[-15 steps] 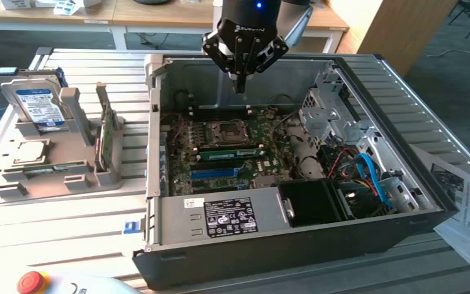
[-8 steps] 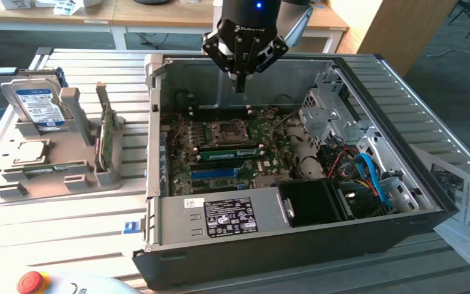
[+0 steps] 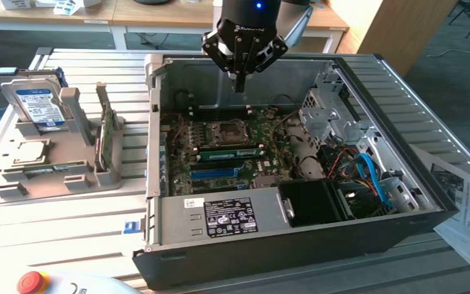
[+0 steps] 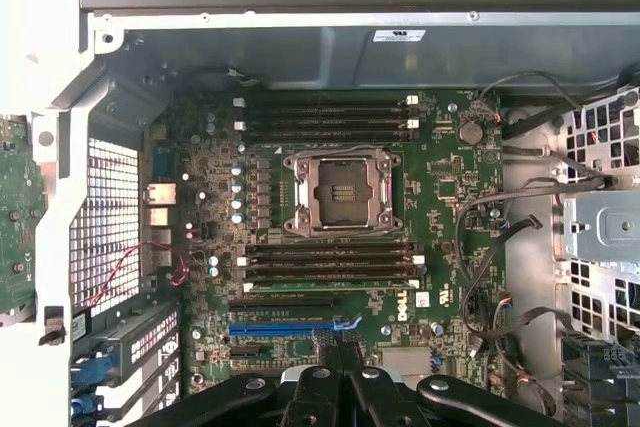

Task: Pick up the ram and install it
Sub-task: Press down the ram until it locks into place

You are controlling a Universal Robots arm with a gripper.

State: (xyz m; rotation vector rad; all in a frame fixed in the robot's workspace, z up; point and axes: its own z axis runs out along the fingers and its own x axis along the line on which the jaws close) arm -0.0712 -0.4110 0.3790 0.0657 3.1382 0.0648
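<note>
at far left of the exterior view, a silver hard drive with a blue label (image 3: 37,103) upright in a grey plastic holder rack (image 3: 71,168); just right of it, a broader green circuit card (image 3: 104,139) on edge. centre frame, an open black computer case (image 3: 300,239), with the ram, a long thin green stick (image 3: 231,153), seated flat in a motherboard slot below the processor socket (image 3: 227,131). upper centre, black gripper (image 3: 238,86) fully shut, empty, hanging above the board.
</note>
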